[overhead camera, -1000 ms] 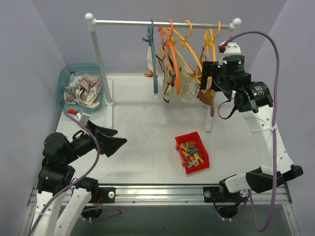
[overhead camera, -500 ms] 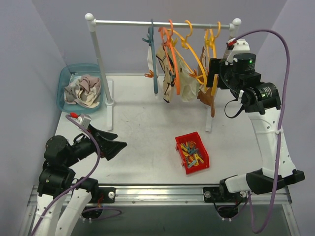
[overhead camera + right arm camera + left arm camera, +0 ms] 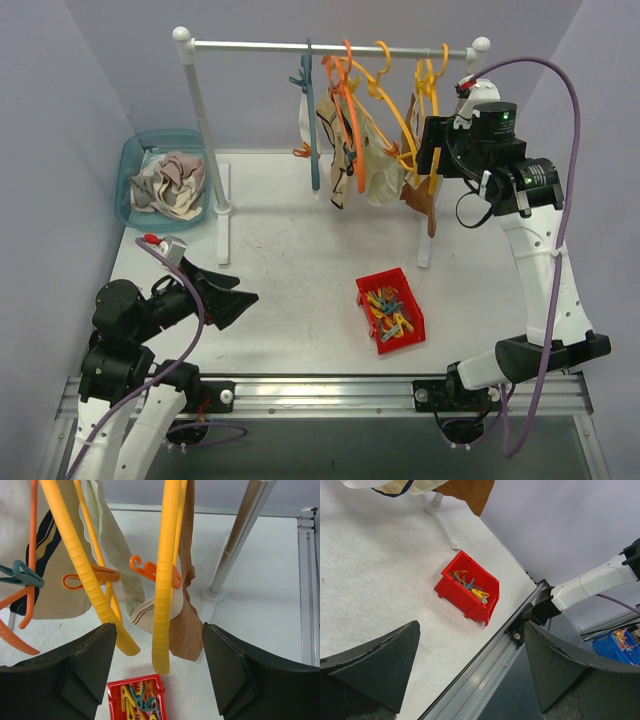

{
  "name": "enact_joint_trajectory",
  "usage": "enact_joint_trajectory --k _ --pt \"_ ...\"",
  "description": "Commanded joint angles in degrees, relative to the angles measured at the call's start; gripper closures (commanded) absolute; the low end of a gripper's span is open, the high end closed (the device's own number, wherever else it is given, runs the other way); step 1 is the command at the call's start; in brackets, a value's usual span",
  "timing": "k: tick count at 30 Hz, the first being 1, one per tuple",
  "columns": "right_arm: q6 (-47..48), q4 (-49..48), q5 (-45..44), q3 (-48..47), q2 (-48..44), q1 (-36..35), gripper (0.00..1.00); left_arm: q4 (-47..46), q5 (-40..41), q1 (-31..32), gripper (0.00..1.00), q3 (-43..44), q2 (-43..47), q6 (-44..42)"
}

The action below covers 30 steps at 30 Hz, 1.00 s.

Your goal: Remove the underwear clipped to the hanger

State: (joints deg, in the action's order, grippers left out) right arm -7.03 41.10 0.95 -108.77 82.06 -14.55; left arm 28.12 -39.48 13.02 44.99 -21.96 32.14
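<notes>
Teal basket (image 3: 128,165) sits far left on the table (image 3: 290,260), with briefs (image 3: 168,182) heaped in it. Your left claw (image 3: 232,287) hangs over the near left of the table, spread wide on nothing. Its own camera shows bare tabletop between the fingers, plus a blue box (image 3: 619,642) off the table's edge that the top view misses.

Further right, the rail (image 3: 330,46) carries blue, orange and yellow hangers (image 3: 352,115). The underwear (image 3: 372,165) hangs clipped to them: cream pieces mid-rail and a brown piece (image 3: 425,205) at the right end. Nearer you, the red bin (image 3: 390,310) holds loose pegs (image 3: 388,305).

Your right claw (image 3: 159,630) is up at the rail's right end, fingers apart either side of a yellow hanger and the brown piece; you can't tell whether they touch. From above, the wrist blocks that spot. The right wrist view shows orange pegs (image 3: 148,570) pinning cloth to the yellow hangers, and a teal peg (image 3: 22,573) by an orange hanger.
</notes>
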Motion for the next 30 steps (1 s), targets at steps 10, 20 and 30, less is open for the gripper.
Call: enact_joint_trajectory --k 10,20,30 --pt "-0.36 -1.02 -1.57 0.84 2.58 1.01 0.37 0.09 -0.77 -0.27 0.06 -2.28 1.83 -0.24" --pt "-0.97 -1.46 -1.48 7.16 1.79 1.1 0.48 1.85 -0.68 -0.18 0.06 -1.75 2.09 -0.59" --pt "-1.32 -5.85 -2.44 9.28 0.64 0.92 0.51 1.68 -0.68 -0.18 0.06 -1.49 1.48 -0.5"
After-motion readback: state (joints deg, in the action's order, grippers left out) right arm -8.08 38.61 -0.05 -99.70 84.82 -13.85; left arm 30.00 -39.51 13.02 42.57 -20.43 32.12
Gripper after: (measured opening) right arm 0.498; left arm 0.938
